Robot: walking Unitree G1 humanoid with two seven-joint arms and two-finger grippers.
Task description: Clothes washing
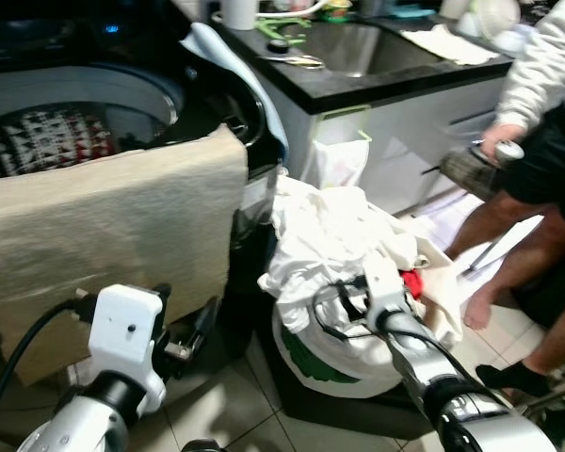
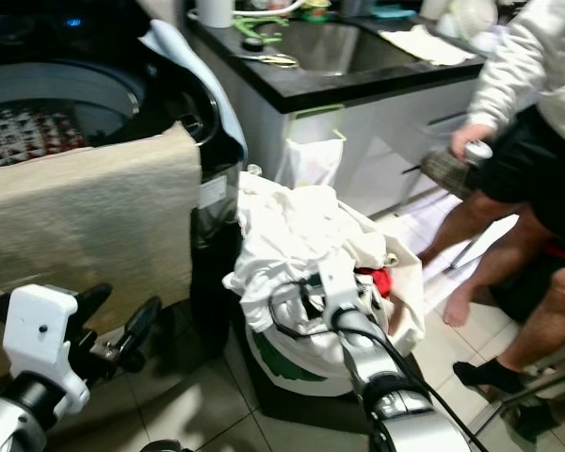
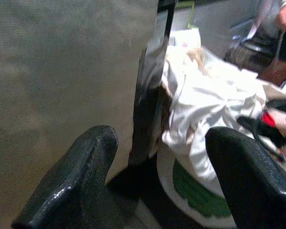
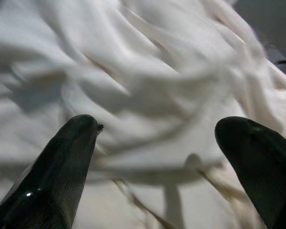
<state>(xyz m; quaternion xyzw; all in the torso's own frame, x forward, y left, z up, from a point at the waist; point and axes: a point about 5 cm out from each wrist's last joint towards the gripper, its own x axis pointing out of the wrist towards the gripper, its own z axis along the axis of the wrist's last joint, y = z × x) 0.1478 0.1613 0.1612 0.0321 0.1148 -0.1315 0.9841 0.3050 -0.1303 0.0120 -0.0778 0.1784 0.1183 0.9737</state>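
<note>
Notably, right end effector (image 4: 155, 157): fingers wide, empty, above crumpled white laundry heap (image 1: 330, 231).
Risk: snagging several garments; round white basket (image 1: 358, 363) tips.

The right arm reaches forward and down, and the right gripper (image 4: 157, 143) hangs with its two black fingers spread wide apart. The left arm is held low, and the left gripper (image 3: 157, 176) also has its fingers parted, holding nothing.

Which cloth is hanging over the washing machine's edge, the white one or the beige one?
The beige towel. It drapes flat over the washer's rim, while the white clothes sit crumpled in the laundry basket beside it, under the right gripper.
</note>
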